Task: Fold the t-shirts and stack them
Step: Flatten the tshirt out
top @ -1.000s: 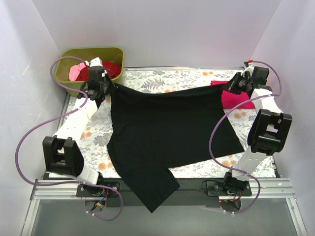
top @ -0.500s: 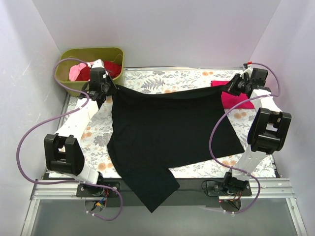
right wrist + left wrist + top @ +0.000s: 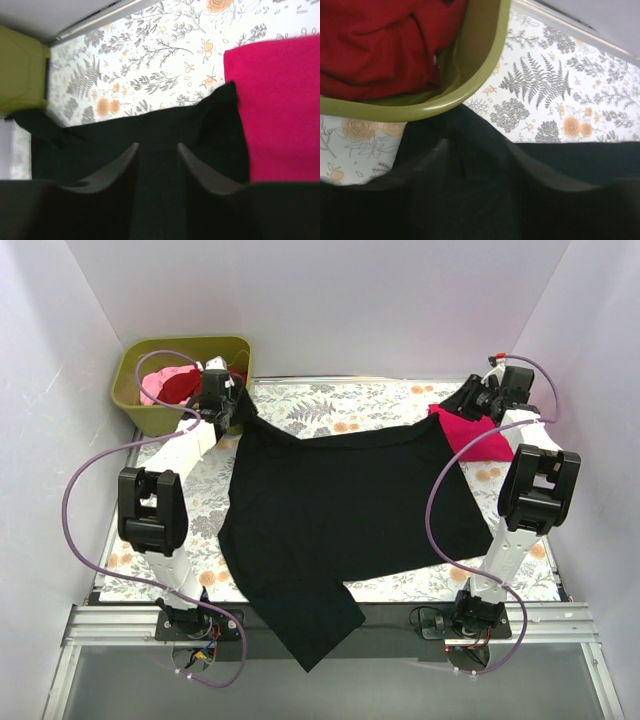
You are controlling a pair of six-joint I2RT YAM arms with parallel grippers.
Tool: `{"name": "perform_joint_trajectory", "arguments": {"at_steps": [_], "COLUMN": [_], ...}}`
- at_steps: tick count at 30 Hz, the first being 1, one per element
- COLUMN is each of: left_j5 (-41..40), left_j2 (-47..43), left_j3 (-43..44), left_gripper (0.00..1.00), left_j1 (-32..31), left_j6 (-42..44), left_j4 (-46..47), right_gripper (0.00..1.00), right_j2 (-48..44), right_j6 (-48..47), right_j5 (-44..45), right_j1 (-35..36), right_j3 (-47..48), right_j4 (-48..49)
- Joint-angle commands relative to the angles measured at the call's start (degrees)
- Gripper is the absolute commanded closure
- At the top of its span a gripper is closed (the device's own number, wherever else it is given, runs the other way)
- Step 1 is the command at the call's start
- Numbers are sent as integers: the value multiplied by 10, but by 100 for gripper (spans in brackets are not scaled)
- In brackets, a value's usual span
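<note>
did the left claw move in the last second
Yes. The left claw shifted right, from in front of the green tub to its right corner.

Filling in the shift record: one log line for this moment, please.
black t-shirt: spread flat | left gripper: at far-left corner, grip unclear | right gripper: open over far-right corner | magenta t-shirt: folded, far right

No legible text or labels

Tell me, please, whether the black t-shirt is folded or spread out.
Spread out: the black t-shirt lies open and flat across the floral table cloth, one part hanging over the near edge; no fold shows.
</note>
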Motion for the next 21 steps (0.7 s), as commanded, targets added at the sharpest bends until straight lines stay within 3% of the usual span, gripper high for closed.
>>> {"name": "perform_joint_trajectory", "arguments": {"at_steps": [1, 2, 3, 6, 9, 10, 12, 15, 21], "left_j5": [19, 18, 11, -5, -33, -53, -73, -74, -65], "left_j2": [-72, -90, -131, -199, -284, -315, -338, -329, -251], "left_j3": [-1, -18, -35, -101, -179, -197, -252, -306, -312], "left_gripper": [46, 41, 33, 32, 44, 54, 60, 62, 67], "left_j1": [4, 4, 4, 4, 4, 5, 8, 18, 30], "left_j6": [-9, -10, -10, -16, -31, -32, -33, -35, -18], "left_j4": [22, 21, 17, -15, -55, -66, -81, -88, -51], "right_gripper": [60, 50, 48, 46, 50, 50, 52, 55, 62], "right_j2": [-45, -79, -96, -162, -221, -234, -263, -295, -311], "right_j6": [-27, -33, -44, -55, -68, -69, -68, -76, -93], "right_j5": [33, 61, 72, 91, 96, 91, 73, 66, 49], "right_j1": [23, 33, 39, 66, 97, 104, 129, 155, 156], "right_j3": [-4, -42, -61, -147, -233, -252, -310, -388, -467], "right_j4": [20, 18, 19, 15, 6, 6, 5, 2, 3]}}
